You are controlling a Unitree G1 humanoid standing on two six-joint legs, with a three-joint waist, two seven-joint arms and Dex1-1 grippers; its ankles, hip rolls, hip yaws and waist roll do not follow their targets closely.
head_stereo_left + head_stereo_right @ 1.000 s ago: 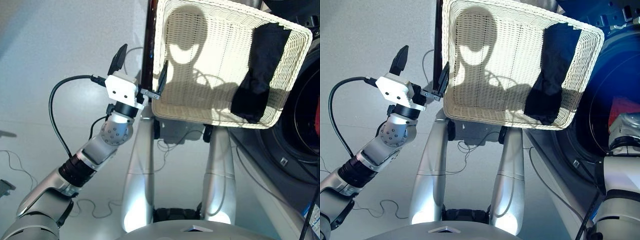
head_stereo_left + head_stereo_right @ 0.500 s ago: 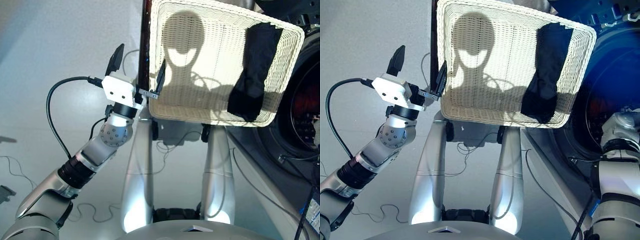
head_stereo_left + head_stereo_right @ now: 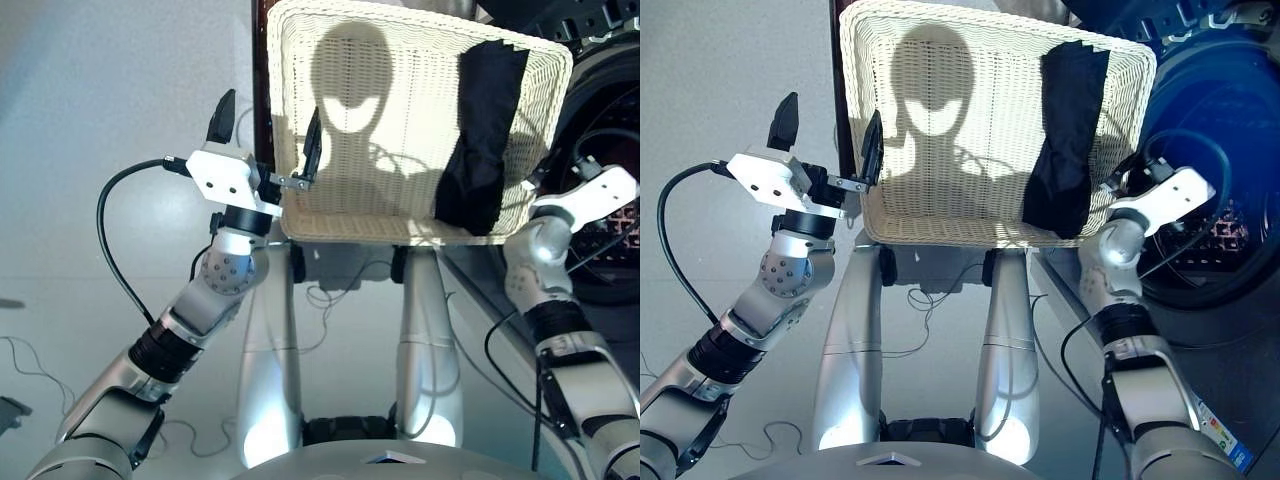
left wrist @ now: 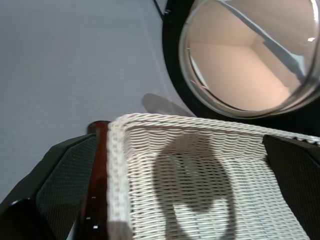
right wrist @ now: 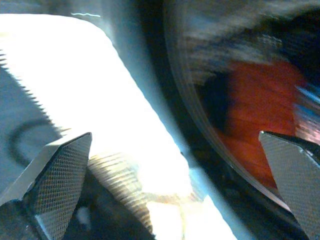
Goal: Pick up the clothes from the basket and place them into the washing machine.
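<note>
Pale grey floor; cream wicker basket [image 3: 400,130] between both grippers. Left gripper [image 3: 265,130] spread, straddling its near rim. Right gripper [image 5: 165,165] spread beside the black garment [image 3: 482,130], by the washing machine [image 3: 1210,170], coral garment [image 5: 255,125] inside.

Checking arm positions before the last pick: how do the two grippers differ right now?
The left gripper sits at the basket's left rim, one finger outside, one over the weave; the right gripper is at the basket's right edge, beside the black garment, facing the washing machine. Both are open and empty.
</note>
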